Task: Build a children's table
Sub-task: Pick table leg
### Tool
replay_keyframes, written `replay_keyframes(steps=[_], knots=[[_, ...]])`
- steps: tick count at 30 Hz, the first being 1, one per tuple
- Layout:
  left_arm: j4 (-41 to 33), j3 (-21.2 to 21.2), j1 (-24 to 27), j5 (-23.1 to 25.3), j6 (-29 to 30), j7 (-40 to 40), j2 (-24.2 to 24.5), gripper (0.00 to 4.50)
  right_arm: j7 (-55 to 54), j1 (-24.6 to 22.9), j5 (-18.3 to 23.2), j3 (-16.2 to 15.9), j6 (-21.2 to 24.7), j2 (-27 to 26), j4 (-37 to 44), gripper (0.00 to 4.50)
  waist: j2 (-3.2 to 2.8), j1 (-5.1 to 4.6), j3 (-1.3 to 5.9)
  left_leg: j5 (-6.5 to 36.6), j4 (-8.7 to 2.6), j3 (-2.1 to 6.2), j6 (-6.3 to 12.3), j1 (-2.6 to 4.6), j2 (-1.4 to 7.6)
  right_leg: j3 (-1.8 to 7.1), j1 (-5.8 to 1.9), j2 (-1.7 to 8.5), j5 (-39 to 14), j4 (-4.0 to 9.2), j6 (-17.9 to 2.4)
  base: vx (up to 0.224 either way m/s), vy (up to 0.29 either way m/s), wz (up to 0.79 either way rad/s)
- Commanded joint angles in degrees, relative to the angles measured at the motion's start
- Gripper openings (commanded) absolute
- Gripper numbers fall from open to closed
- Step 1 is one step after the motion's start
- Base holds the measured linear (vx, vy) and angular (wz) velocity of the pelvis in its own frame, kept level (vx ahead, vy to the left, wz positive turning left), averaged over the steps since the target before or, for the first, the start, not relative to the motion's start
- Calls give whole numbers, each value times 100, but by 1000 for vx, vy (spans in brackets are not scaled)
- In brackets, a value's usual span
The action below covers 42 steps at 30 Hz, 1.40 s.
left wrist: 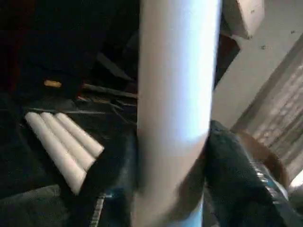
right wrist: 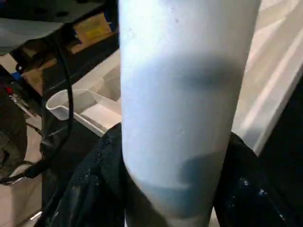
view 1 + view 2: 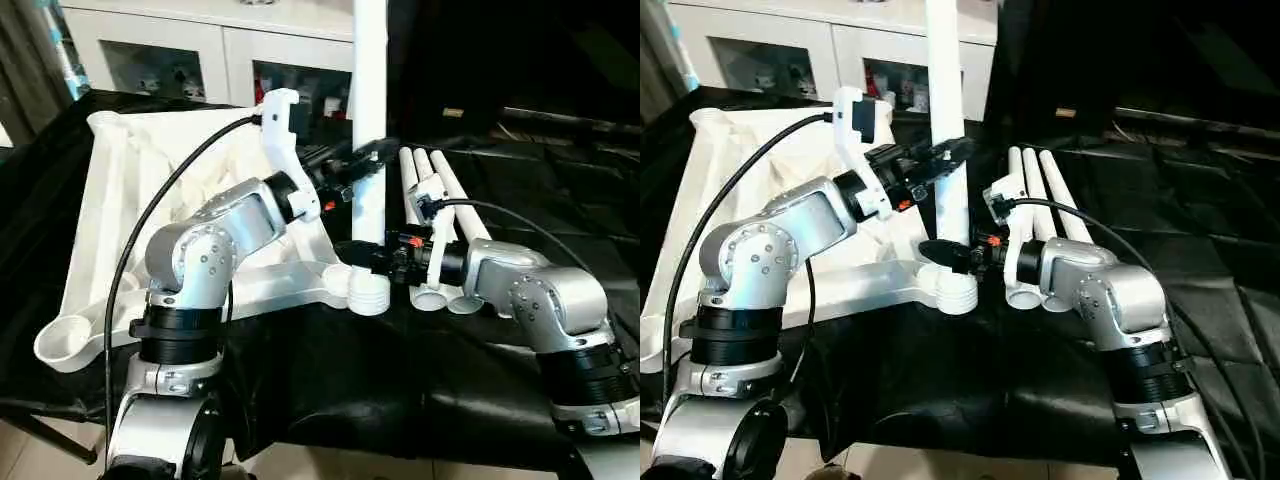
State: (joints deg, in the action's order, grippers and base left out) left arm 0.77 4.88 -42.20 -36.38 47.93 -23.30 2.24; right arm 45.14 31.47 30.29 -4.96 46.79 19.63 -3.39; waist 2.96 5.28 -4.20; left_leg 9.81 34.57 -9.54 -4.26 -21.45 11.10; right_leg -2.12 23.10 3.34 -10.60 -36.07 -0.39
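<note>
The white table top [image 3: 120, 200] lies upside down on black cloth, ribs facing up. One white leg [image 3: 369, 60] stands upright in the near corner socket [image 3: 368, 292]. My left gripper [image 3: 367, 160] is shut on this leg about halfway up, its dark fingers [image 1: 236, 179] hugging both sides of the tube. My right gripper [image 3: 368, 256] is shut on the same leg [image 2: 184, 94] just above the socket. Three more legs [image 3: 440, 190] lie side by side on the cloth to the right, behind my right wrist.
A white cabinet with glass doors [image 3: 180, 50] stands behind the table. Black cloth [image 3: 350, 370] covers the work surface and hangs over its near edge. Another open corner socket [image 3: 60, 345] sits at the near left. Cables run along both forearms.
</note>
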Motion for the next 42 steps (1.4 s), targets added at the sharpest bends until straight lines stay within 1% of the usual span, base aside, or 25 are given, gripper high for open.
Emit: replay_keyframes(steps=[1,2,3,4,5,7,17,18,19,22,23,24,26,27,28,29,30,31,32,33,34,35,37,42], knots=[[-153,-246,22,24,6,-47,-45,187,-45,8,-30,11,-70,-3,85,188,-96,28,465,985,-367,27,-148,70,134,200,-335,357,-870,450,-1093,0,0,0],[-161,-284,29,41,5,-63,-35,183,-46,9,-32,10,-71,-6,85,188,-91,26,463,991,-371,30,-146,67,132,198,-337,350,-855,446,-1093,0,0,0],[-172,-355,43,68,-3,-89,-32,191,-35,14,-34,6,-80,-7,84,188,-83,25,463,1002,-375,31,-143,70,135,195,-338,348,-872,449,-1079,0,0,0],[-175,-383,49,85,-18,-100,-34,194,-31,18,-37,1,-85,-8,84,188,-93,23,461,1007,-376,31,-154,70,138,197,-337,352,-873,443,-1080,0,0,0],[-178,-416,57,104,-36,-113,-37,194,-27,21,-42,-5,-90,-9,85,188,-91,22,463,1003,-374,31,-156,71,139,197,-335,354,-866,446,-1085,0,0,0],[-175,-426,57,111,-53,-109,-55,178,-21,33,-64,-17,-110,-10,86,188,-88,21,463,972,-371,27,-152,66,133,200,-339,350,-821,444,-1083,0,0,0],[-136,-353,56,101,-143,-152,-17,177,-2,45,-156,-63,-198,11,91,188,-83,19,461,956,-370,24,-138,66,132,201,-335,353,-827,444,-1089,0,0,0],[-146,-336,72,95,-154,-165,-1,177,-13,39,-210,-81,-268,22,103,188,-72,15,459,967,-372,24,-141,63,133,200,-338,353,-853,446,-1085,0,0,0],[-146,-336,72,95,-154,-165,-1,177,-13,39,-210,-81,-268,22,103,188,-81,17,462,963,-373,26,-147,64,135,200,-338,357,-870,443,-1079,0,0,0],[-147,-307,76,98,-170,-165,-2,177,-61,57,-305,-88,-363,1,52,188,-55,10,462,935,-372,22,-137,59,134,201,-340,354,-850,442,-1072,0,0,0],[-145,-289,75,91,-175,-158,-6,177,-84,72,-326,-76,-381,-14,14,188,-62,13,461,936,-372,23,-134,62,135,201,-336,356,-859,440,-1074,0,0,0],[-149,-275,76,77,-170,-156,-6,177,-98,84,-322,-54,-379,-30,-16,223,-58,11,459,942,-372,21,-130,63,138,202,-332,357,-871,443,-1073,0,0,0],[-148,-256,74,68,-169,-157,3,177,-123,123,-263,26,-334,-64,-78,258,-62,13,459,942,-371,20,-122,62,135,205,-334,357,-884,443,-1069,0,0,0],[-144,-251,72,70,-172,-159,10,177,-135,145,-227,71,-305,-81,-108,261,-61,10,459,940,-371,20,-119,60,133,205,-333,357,-889,443,-1068,0,0,0],[-150,-235,64,69,-164,-174,47,177,-85,169,-190,113,-283,-43,-97,263,-44,7,459,936,-372,18,-116,59,133,203,-332,355,-897,447,-1063,0,0,0],[-150,-235,64,69,-164,-174,47,177,-85,169,-190,113,-283,-43,-97,269,-41,9,460,931,-372,19,-119,60,135,203,-335,358,-907,441,-1061,0,0,0],[-146,-227,55,68,-161,-181,60,177,-32,168,-181,113,-281,-4,-79,282,-54,10,459,917,-371,18,-123,61,135,204,-330,359,-910,442,-1061,0,0,0],[-140,-225,45,73,-163,-198,82,177,57,166,-177,106,-287,62,-51,296,-35,10,456,924,-371,15,-118,59,133,204,-333,354,-929,446,-1050,0,0,0],[-135,-227,40,78,-165,-207,92,177,105,163,-177,100,-293,97,-39,304,-42,18,457,919,-369,14,-110,62,135,207,-333,358,-940,447,-1037,0,0,0],[-121,-229,26,92,-175,-225,113,177,193,163,-157,95,-283,165,-16,309,-32,18,454,916,-371,14,-104,61,134,204,-333,356,-951,448,-1031,0,0,0],[-102,-224,1,108,-184,-244,140,177,343,161,-113,92,-246,284,28,327,-33,29,458,896,-367,12,-94,66,139,208,-334,358,-923,445,-1027,0,0,0],[-99,-223,-2,110,-186,-246,144,177,365,161,-106,92,-239,302,33,327,-34,34,457,880,-366,14,-77,59,136,204,-339,354,-904,440,-1026,0,0,0],[-95,-221,-21,110,-185,-262,165,177,540,151,-71,74,-174,456,62,347,-26,29,457,890,-363,11,-66,55,133,202,-341,355,-935,447,-1023,0,0,0],[-135,-242,-15,56,-142,-323,178,177,660,129,-96,9,-96,598,38,349,-13,28,459,805,-352,9,-17,46,129,203,-344,359,-917,443,-1048,0,0,0]])
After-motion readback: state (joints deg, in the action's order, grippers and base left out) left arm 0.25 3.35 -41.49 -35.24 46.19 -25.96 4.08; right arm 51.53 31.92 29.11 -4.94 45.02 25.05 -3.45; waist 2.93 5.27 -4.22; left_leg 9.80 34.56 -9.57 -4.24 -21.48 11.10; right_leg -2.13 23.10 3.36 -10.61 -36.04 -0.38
